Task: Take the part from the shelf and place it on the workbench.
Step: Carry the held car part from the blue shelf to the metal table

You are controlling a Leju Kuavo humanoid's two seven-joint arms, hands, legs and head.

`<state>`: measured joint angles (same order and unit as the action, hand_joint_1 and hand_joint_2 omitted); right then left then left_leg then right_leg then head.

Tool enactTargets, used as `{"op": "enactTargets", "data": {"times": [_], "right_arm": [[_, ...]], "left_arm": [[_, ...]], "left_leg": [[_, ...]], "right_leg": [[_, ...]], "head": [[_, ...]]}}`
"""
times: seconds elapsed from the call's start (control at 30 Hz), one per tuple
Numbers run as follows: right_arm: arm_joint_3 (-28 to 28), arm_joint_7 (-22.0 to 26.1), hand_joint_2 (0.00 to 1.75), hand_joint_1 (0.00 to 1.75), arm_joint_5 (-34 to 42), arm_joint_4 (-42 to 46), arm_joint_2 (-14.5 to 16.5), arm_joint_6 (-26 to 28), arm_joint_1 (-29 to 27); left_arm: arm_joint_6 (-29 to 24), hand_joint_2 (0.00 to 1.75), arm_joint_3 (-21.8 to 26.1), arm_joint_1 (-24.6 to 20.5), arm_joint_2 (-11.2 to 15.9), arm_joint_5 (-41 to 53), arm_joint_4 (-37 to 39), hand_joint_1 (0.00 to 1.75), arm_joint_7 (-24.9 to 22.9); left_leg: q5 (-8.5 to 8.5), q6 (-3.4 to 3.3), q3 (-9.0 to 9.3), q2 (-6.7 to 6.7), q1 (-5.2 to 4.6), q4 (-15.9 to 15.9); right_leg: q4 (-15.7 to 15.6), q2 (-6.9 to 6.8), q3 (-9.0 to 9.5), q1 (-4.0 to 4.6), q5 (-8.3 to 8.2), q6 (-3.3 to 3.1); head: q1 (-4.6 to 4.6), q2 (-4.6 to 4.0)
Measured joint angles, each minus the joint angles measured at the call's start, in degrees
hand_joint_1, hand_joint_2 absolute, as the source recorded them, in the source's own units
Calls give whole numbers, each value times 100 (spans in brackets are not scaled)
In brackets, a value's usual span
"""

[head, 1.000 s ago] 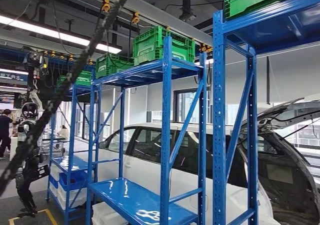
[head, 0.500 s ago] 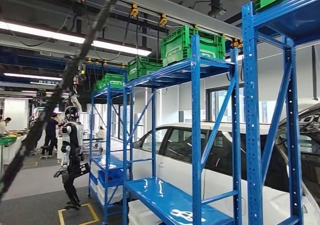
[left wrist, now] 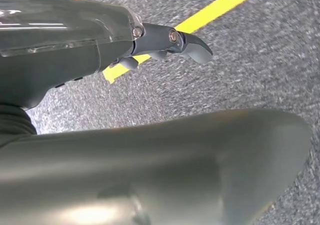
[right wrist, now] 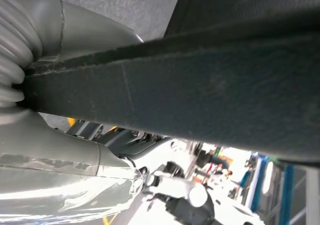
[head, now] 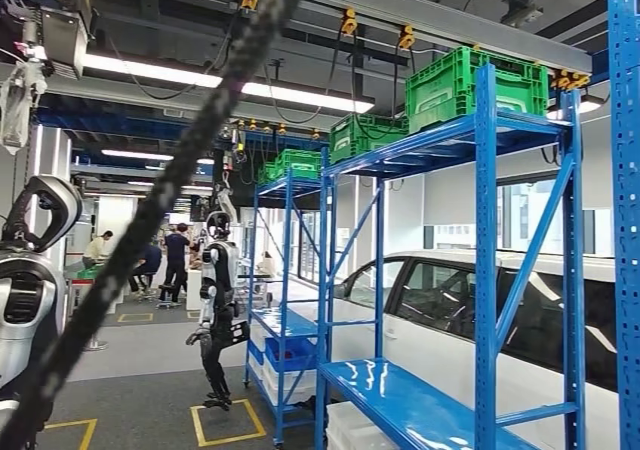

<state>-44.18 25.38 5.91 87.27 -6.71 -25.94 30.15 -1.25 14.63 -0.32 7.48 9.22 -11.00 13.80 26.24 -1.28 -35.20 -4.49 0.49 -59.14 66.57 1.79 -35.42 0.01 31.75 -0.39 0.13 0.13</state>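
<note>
The blue shelf racks (head: 483,270) stand close on my right with a white car (head: 453,310) behind them. If I walk or turn wide, I judge the load could clip an upright. Another robot (head: 217,310) stands on the floor beside the farther rack, so our paths might cross. A dark braided cable (head: 166,185) slants across my head view, and it could snag me.

The part (right wrist: 211,95), a dark flat piece, lies across my right hand (right wrist: 56,185), clamped between the thumb and the fingers beneath. It reaches far past the grip, so a jolt could lever it loose before I reach the desk.

My left hand (left wrist: 113,45) hangs over the grey floor (left wrist: 245,60), fingers straight and holding nothing.
</note>
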Motion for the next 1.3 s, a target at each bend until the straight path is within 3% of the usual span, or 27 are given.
{"op": "enactTargets", "data": {"times": [0.03,0.1,0.17,0.2,0.27,0.3,0.33,0.4,0.43,0.47,0.53,0.6,0.67,0.7,0.77,0.83,0.87,0.9,0.93,1.0,1.07,1.13,1.2,1.23,1.3], "right_arm": [[1,0,175,175,2,10,-2,-1,-1],[-1,0,175,175,4,30,-7,-3,0],[-2,0,175,175,4,47,-6,-4,3],[-3,0,175,175,5,57,2,-5,6],[-10,1,175,175,7,78,24,-7,14],[-16,1,175,175,6,83,33,-7,14],[-24,1,175,175,4,86,38,-8,10],[-44,0,175,175,-5,87,44,-12,-7],[-54,0,175,175,-14,88,51,-15,-12],[-63,0,175,175,-24,91,61,-17,-14],[-73,1,175,175,-41,119,80,-17,-13],[-81,2,175,175,-48,159,88,-16,-12],[-87,2,175,175,-49,183,83,-15,-13],[-88,2,175,175,-49,193,76,-15,-13],[-86,4,175,175,-43,221,50,-13,-15],[-85,6,175,175,-36,238,-4,0,-34],[-85,7,175,175,-34,237,-37,13,-56],[-84,7,175,175,-36,236,-63,26,-82],[-83,8,175,175,-37,235,-85,39,-107],[-74,13,175,175,-40,243,-105,59,-132],[-48,25,175,175,-43,260,-117,72,-136],[-23,38,175,175,-56,270,-126,80,-140],[-12,45,175,175,-73,281,-122,87,-142],[-8,48,175,175,-77,288,-115,89,-143],[-2,53,175,175,-80,303,-102,97,-151]], "left_arm": [[-1,175,-1,-8,-15,4,0,0,-1],[-2,175,-1,-22,-38,6,-1,0,-1],[-3,175,-1,-10,-35,5,-1,0,-1],[-1,175,-2,6,-39,5,0,0,-1],[-2,175,-4,14,-45,3,0,0,0],[-2,175,-5,5,-52,2,-1,0,1],[-4,175,-5,-9,-51,0,-1,0,5],[-5,175,-4,-21,-50,-7,-1,0,24],[-10,175,0,-14,-46,-10,-1,0,38],[-15,175,5,-6,-40,-12,-1,0,54],[-32,175,14,-10,-27,-13,-1,0,84],[-39,175,20,-29,-18,-13,-1,0,107],[-35,175,26,-19,-14,-7,-1,0,117],[-32,175,27,-5,-11,-2,-1,0,117],[-25,175,27,3,-4,26,-1,0,95],[-21,175,26,-18,2,54,-1,0,48],[-20,175,26,-28,5,67,-1,0,15],[-20,175,26,-30,8,81,-1,0,-18],[-24,175,26,-25,14,93,-1,0,-52],[-34,175,26,-13,30,108,-1,0,-94],[-40,175,26,-22,42,114,-1,0,-110],[-44,175,30,-33,58,121,-1,0,-141],[-51,175,39,-10,76,134,0,0,-186],[-54,175,45,7,82,140,0,0,-200],[-57,175,57,5,101,146,-1,0,-214]], "left_leg": [[-5,2,-2,-71,-13,-3],[-28,32,-34,-203,1,-5],[-62,92,-76,-325,12,10],[-48,120,-94,-275,3,0],[160,181,-234,28,-12,-277],[339,216,-377,212,-4,-584],[516,256,-552,313,18,-955],[652,325,-772,379,74,-1445],[568,357,-734,404,102,-1392],[401,386,-587,449,127,-1128],[99,406,-201,646,135,-386],[24,316,-38,748,99,-41],[31,196,-55,651,67,-42],[24,157,-59,604,64,-37],[3,81,-66,508,70,-24],[-15,30,-80,397,63,-22],[-21,13,-86,328,49,-23],[-27,3,-88,254,31,-24],[-32,-4,-87,178,13,-25],[-40,-13,-76,26,-19,-26],[-59,-1,-85,-112,-26,-27],[-94,47,-127,-241,8,-19],[-121,109,-161,-325,31,-6],[-88,136,-185,-242,22,-39],[170,190,-365,92,10,-417]], "right_leg": [[-358,132,153,11,-170,-65],[-743,298,319,33,-291,-128],[-817,195,354,29,-290,-115],[-858,123,369,12,-307,-116],[-936,-36,398,-21,-345,-122],[-949,-121,402,-21,-352,-128],[-949,-209,398,-20,-352,-131],[-945,-380,392,-24,-343,-120],[-939,-457,392,-31,-333,-105],[-927,-527,397,-41,-317,-81],[-877,-652,402,-44,-264,2],[-842,-747,407,-20,-226,83],[-849,-832,428,-21,-217,133],[-839,-805,437,-39,-186,160],[-576,-567,342,-73,38,195],[120,-293,38,-81,418,194],[495,-240,-136,-76,560,183],[727,-215,-251,-67,600,165],[751,-198,-273,-54,530,136],[170,-78,-27,-16,120,38],[-514,199,272,2,-194,-68],[-758,315,371,19,-238,-103],[-842,177,401,20,-266,-96],[-886,104,419,7,-289,-101],[-954,-65,448,-20,-327,-112]], "head": [[0,0],[1,0],[1,0],[1,0],[2,0],[2,0],[2,0],[2,0],[3,0],[3,0],[3,0],[2,0],[1,0],[0,0],[1,0],[1,0],[1,0],[1,0],[1,0],[1,0],[4,0],[6,0],[4,0],[4,0],[4,0]]}}
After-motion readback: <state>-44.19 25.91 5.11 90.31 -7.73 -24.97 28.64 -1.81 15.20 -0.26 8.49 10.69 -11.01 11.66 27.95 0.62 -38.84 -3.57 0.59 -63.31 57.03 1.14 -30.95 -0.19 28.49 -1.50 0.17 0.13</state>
